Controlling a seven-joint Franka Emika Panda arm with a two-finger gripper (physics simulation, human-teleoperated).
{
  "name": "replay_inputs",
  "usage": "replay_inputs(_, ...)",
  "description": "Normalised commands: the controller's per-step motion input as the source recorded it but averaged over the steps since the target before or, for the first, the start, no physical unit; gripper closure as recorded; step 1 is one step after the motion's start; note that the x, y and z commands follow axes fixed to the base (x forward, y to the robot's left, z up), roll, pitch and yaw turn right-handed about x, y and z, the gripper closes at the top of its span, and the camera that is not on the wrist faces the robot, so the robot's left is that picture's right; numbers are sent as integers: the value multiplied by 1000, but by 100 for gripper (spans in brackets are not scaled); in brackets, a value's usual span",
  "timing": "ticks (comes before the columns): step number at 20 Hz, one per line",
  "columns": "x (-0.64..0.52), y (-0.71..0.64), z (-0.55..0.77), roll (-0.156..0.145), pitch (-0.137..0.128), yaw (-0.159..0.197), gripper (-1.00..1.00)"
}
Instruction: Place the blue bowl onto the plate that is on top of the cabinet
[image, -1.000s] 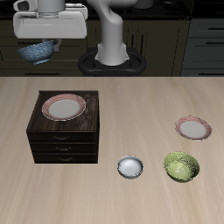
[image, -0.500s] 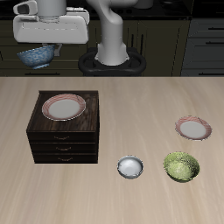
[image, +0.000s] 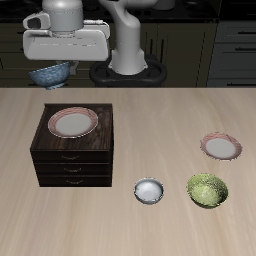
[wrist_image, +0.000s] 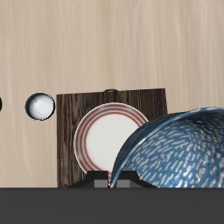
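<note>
My gripper (image: 55, 68) is shut on the blue bowl (image: 50, 75) and holds it in the air, above and a little behind the cabinet (image: 73, 150). The bowl is mottled blue and white and shows close up in the wrist view (wrist_image: 175, 149), partly covering the plate. The plate (image: 73, 122) has a pink-red rim and a pale centre and lies empty on the cabinet's top; it also shows in the wrist view (wrist_image: 105, 140). The cabinet is dark brown with three drawers; its top shows in the wrist view (wrist_image: 70, 105).
A second, smaller pink-rimmed plate (image: 221, 147) lies on the table. A green leafy bowl (image: 207, 190) and a small white bowl (image: 148, 190) stand on the table right of the cabinet; the white bowl also shows in the wrist view (wrist_image: 39, 106).
My gripper has come down and moved sideways with the blue bowl, closer to the spot above the cabinet. Nothing on the table has moved.
</note>
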Motion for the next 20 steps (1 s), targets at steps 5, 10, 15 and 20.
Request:
replay_inputs(5, 80, 118, -216, 19, 17, -1, 100)
replay_inputs(10, 85, 63, -404, -7, 51, -11, 100)
replay_inputs(15, 41, 82, -254, 12, 31, -6, 100)
replay_inputs(20, 42, 28, -239, -12, 41, -17, 100)
